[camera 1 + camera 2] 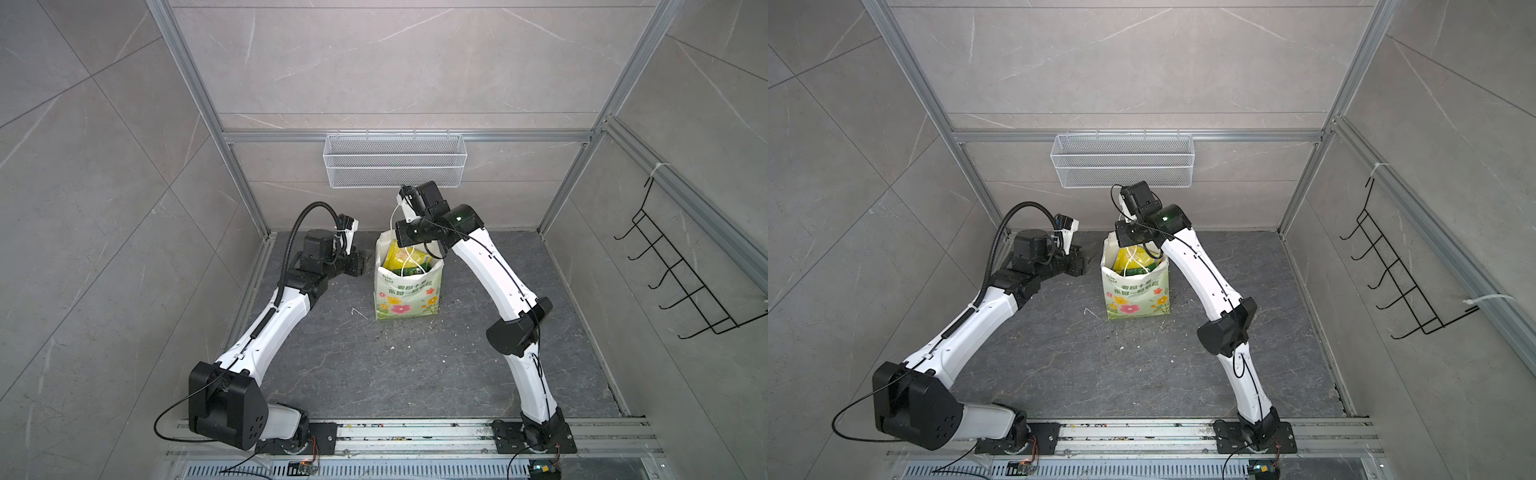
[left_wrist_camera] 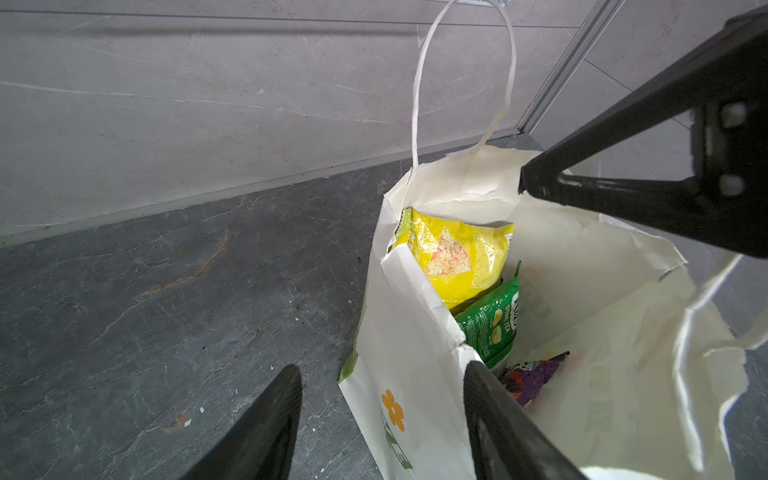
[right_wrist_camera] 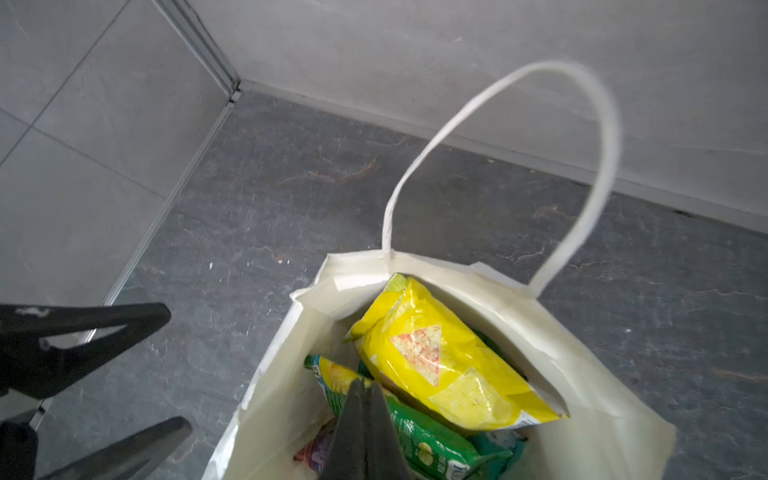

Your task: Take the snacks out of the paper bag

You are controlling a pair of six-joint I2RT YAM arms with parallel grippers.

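Grey marbled tile walls (image 1: 415, 62) enclose a dark slate floor (image 1: 374, 374) with no packet lying on it. A white mesh basket (image 1: 395, 166) hangs at the back. The right gripper (image 3: 365, 384) is pinched tight with nothing visibly between its tips. It is poised at the mouth of the paper bag (image 1: 405, 299), which stands upright mid-floor, and sits over a green packet (image 3: 419, 440) beside the yellow chip bag (image 3: 440, 361). A purple packet (image 2: 536, 374) lies deeper. The wrist tips steeply down and the forearm arches high from the front rail (image 1: 415, 432). The left gripper (image 2: 381, 368) is spread, flanking the bag's side wall, with its arm low. This looks like the first pick: the right jaws must part, then descend onto the chip bag's top edge while the left steadies the bag.
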